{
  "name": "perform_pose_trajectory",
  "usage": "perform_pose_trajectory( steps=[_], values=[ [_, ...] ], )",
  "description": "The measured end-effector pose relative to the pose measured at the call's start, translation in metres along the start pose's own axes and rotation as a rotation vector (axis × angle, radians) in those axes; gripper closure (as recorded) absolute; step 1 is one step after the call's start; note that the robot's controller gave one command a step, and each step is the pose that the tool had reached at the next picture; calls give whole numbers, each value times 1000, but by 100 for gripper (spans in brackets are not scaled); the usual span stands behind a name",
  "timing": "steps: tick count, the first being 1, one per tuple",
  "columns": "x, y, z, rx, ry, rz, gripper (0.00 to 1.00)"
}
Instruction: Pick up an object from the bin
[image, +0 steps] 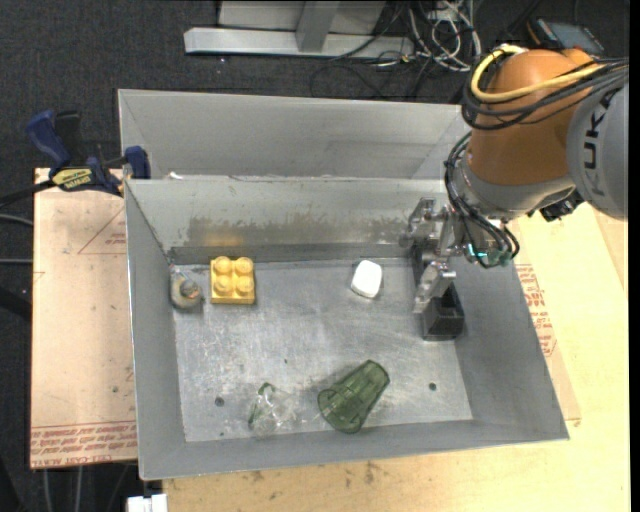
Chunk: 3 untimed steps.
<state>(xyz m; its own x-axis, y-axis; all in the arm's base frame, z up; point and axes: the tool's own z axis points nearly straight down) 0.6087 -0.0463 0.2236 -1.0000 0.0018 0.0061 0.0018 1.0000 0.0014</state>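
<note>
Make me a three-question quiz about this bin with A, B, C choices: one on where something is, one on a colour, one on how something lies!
1. Where in the grey metal bin is the yellow studded toy brick? A) back left B) front right C) middle
2. What colour is the small rounded block between the brick and the gripper? A) red B) white C) blue
3. How is the green see-through plastic cup? A) standing upright B) lying on its side C) stacked on the brick

1 A: it sits by the back wall's left end.
2 B: it looks plain white.
3 B: its long side rests on the floor.
</note>
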Motion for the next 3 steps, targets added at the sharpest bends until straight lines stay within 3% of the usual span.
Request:
perform_pose_trajectory(
  steps=[1, 2, 3],
  values=[
    [-1, 0, -5, 1, -8, -1, 0],
    [26, 3, 12, 2, -12, -83, 0],
    [38, 43, 57, 4, -11, -205, 0]
  ],
)
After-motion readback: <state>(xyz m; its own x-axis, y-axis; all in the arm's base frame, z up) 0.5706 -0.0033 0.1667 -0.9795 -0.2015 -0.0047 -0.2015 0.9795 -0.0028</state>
